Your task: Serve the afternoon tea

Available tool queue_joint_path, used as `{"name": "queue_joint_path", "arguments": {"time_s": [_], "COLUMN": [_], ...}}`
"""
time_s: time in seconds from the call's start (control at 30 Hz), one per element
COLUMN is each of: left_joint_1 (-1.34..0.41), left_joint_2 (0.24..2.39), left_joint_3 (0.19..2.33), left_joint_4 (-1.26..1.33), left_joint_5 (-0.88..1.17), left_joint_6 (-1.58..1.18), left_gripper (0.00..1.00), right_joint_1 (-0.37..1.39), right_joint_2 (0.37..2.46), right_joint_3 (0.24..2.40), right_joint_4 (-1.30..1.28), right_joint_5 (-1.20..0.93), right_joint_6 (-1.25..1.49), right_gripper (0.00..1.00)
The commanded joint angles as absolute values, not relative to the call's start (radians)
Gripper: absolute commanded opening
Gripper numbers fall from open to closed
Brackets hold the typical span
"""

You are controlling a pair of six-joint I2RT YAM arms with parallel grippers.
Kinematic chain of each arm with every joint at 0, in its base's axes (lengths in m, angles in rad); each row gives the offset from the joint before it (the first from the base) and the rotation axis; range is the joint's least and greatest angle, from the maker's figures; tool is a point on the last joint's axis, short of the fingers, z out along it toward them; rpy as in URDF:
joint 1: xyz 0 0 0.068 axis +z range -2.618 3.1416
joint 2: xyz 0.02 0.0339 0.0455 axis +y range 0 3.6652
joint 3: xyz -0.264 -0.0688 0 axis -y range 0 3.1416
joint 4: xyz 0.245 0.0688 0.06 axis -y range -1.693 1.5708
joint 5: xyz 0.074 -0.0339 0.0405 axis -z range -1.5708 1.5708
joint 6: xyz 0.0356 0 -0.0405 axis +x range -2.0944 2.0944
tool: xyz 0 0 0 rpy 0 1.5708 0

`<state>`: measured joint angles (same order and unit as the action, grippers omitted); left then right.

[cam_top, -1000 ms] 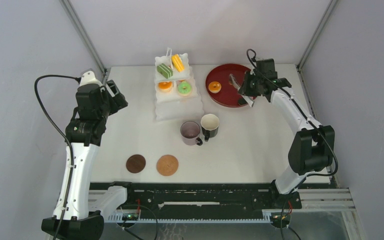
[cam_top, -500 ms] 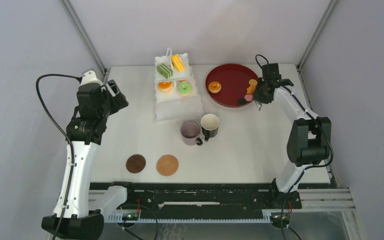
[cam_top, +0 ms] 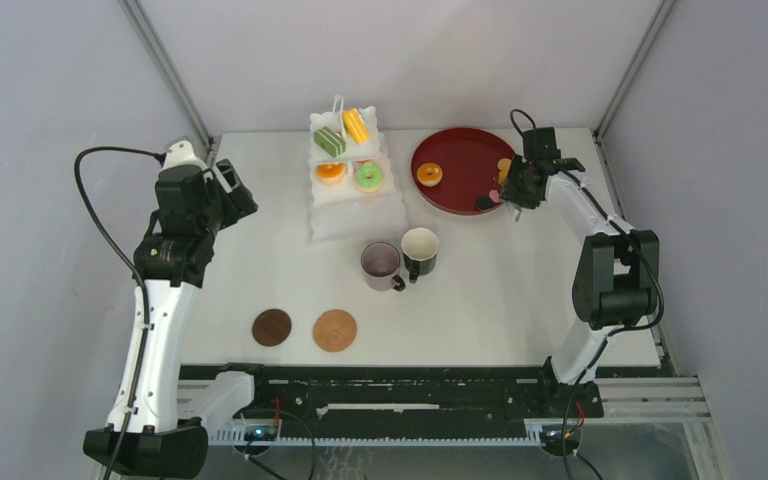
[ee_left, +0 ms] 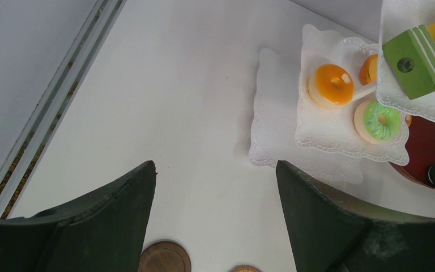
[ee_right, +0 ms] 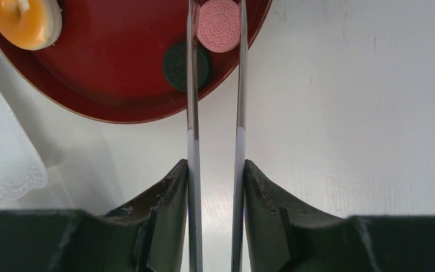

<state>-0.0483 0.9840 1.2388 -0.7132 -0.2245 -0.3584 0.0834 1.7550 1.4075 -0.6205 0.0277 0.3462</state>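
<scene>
Tongs (ee_right: 191,113) of long metal sit pinched between the fingers of the right gripper (ee_right: 215,170), their blades either side of a pink cookie (ee_right: 220,25) on the dark red tray (ee_right: 119,73), just beside a black cookie (ee_right: 175,67). The left gripper (ee_left: 215,187) hovers spread wide and empty, left of the white three-tier stand (ee_left: 277,113) — green and yellow pastries on top, orange and green doughnuts below. In front of the stand the mauve mug (cam_top: 380,262) and black mug (cam_top: 420,248) stand together, well apart from the two brown coasters (cam_top: 272,327).

1. The left arm (cam_top: 155,330) stands upright and bends forward at the elbow; the left gripper (ee_left: 215,167) tilts down with its jaws spread wide.
2. The right arm (cam_top: 585,205) stretches far forward; the right gripper (ee_right: 215,164) clamps the tongs (ee_right: 191,147) between its fingers.
</scene>
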Motion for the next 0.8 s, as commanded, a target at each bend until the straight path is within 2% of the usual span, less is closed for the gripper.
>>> {"name": "queue_joint_path", "arguments": {"time_s": [0.0,0.43,0.77], "left_joint_1": [-0.05,-0.05,-0.049], "left_joint_2": [0.983,0.982,0.977], "left_joint_3": [1.244,1.241,1.241], "left_joint_4": [-0.673,-0.673,-0.675], "left_joint_5": [-0.221,-0.226,-0.23], "left_joint_6": [-0.359,-0.359,-0.356], "left_gripper": [0.82,0.82,0.82], "right_joint_1": [0.08,0.086,0.097], "right_joint_2": [1.766,1.824,1.761], "right_joint_3": [1.458,1.512,1.504], "right_joint_4": [-0.572,-0.595,-0.596], "right_joint_5": [0.012,-0.001,-0.009], "right_joint_6": [0.359,0.328,0.33], "right_gripper": [0.45,0.44,0.27]}}
